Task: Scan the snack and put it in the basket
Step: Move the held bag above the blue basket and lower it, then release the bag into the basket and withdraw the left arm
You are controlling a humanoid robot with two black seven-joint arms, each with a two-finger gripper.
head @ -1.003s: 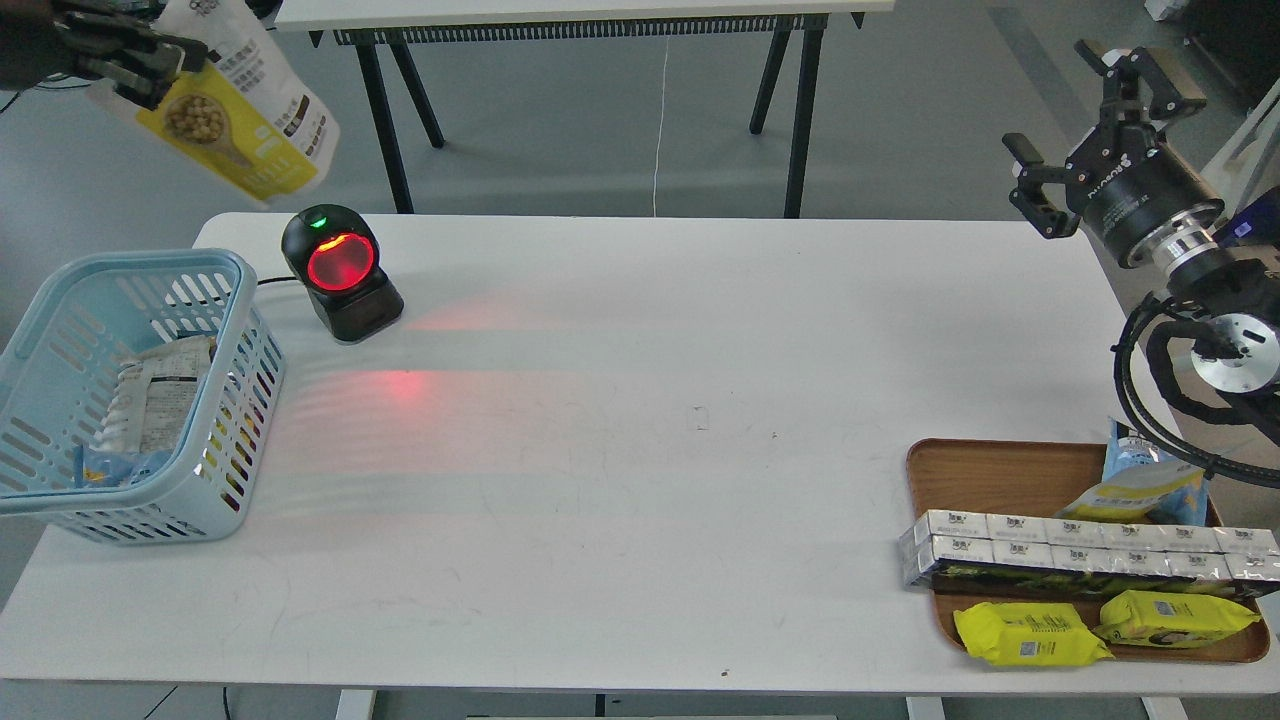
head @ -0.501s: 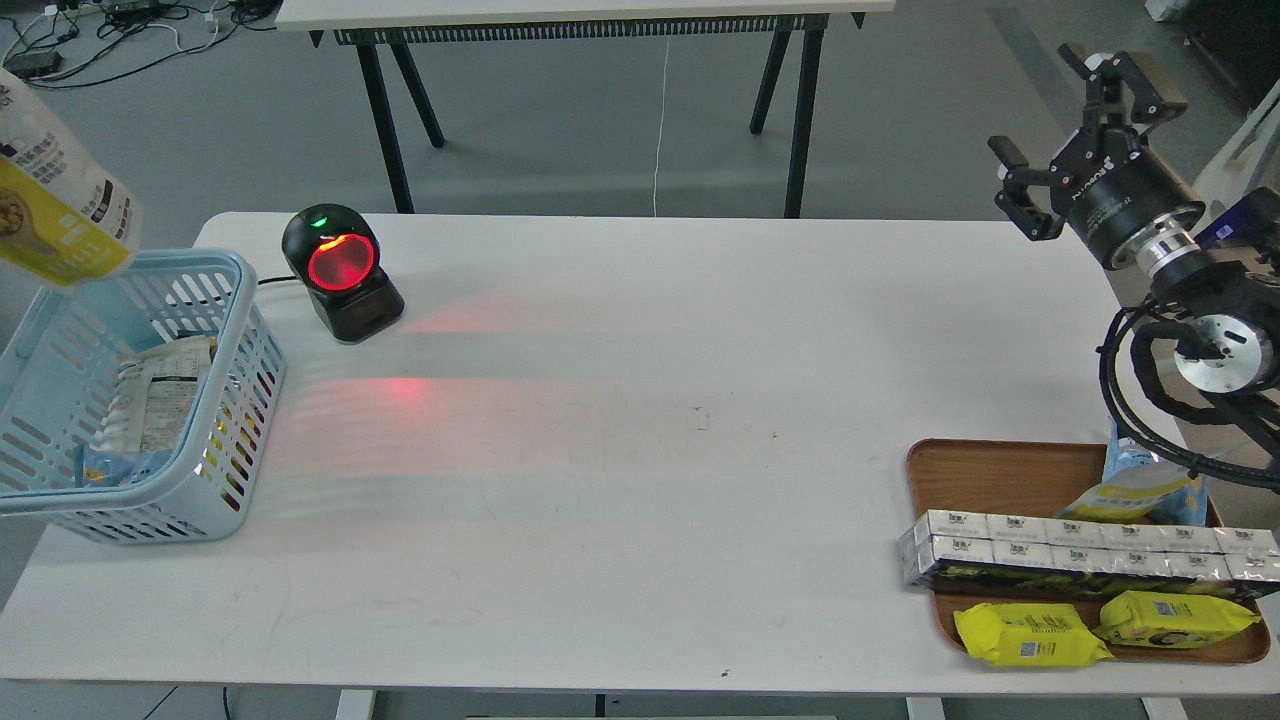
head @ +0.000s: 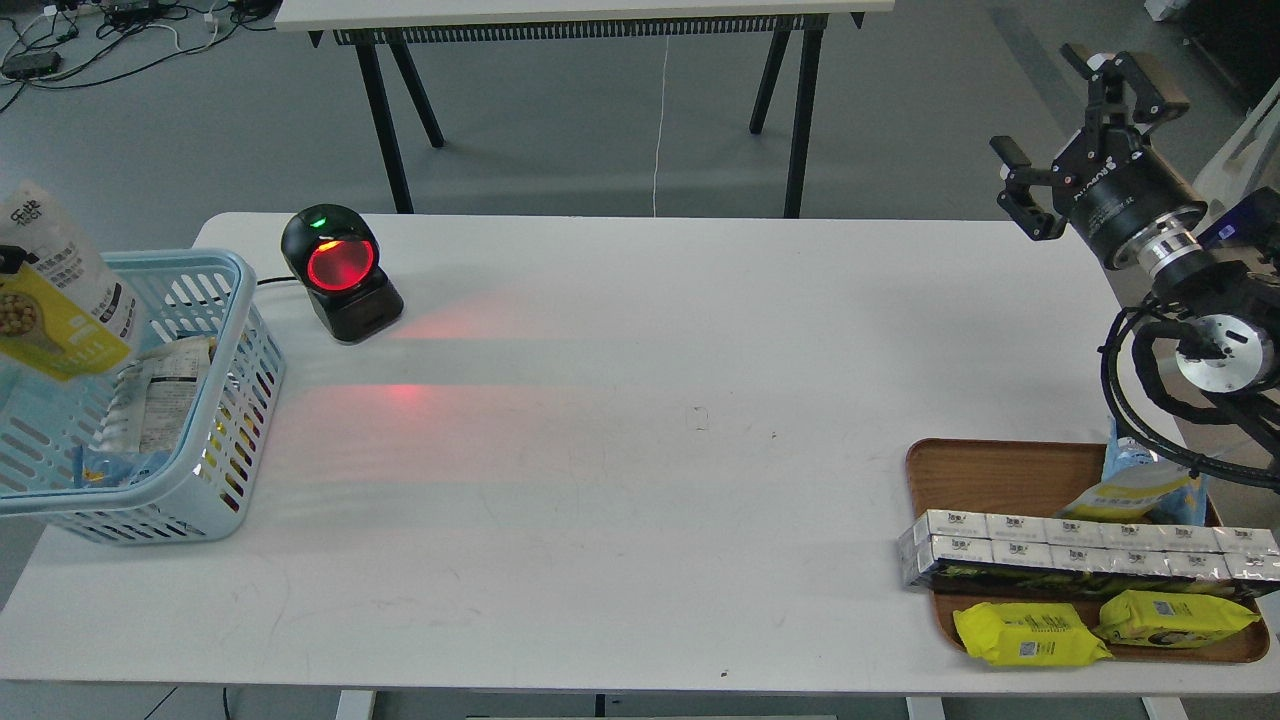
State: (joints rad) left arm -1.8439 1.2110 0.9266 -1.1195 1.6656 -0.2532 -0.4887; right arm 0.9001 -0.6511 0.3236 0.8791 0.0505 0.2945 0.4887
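Lowered since a moment ago, the bean pouch (head: pixel 62 290) now hangs over the blue basket (head: pixel 215 400); its left tool is barely in view. Light, crinkly foil, best pinched at the top seal. Right tool (head: pixel 1085 125) spread, idle.

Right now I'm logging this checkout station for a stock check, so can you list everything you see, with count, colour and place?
snack: 1, yellow and white pouch, over the basket at far left
basket: 1, light blue, table's left end, packets inside
scanner: 1, black with red window, right of basket
tray: 1, brown, table's right near corner
boxed cartons: 1 silver row, across tray
yellow packets: 2, tray's front edge
blue-and-yellow bag: 1, tray's back
table: 1, white
right gripper: 1, black, open, empty, above the table's far right
left gripper: barely visible at the left edge
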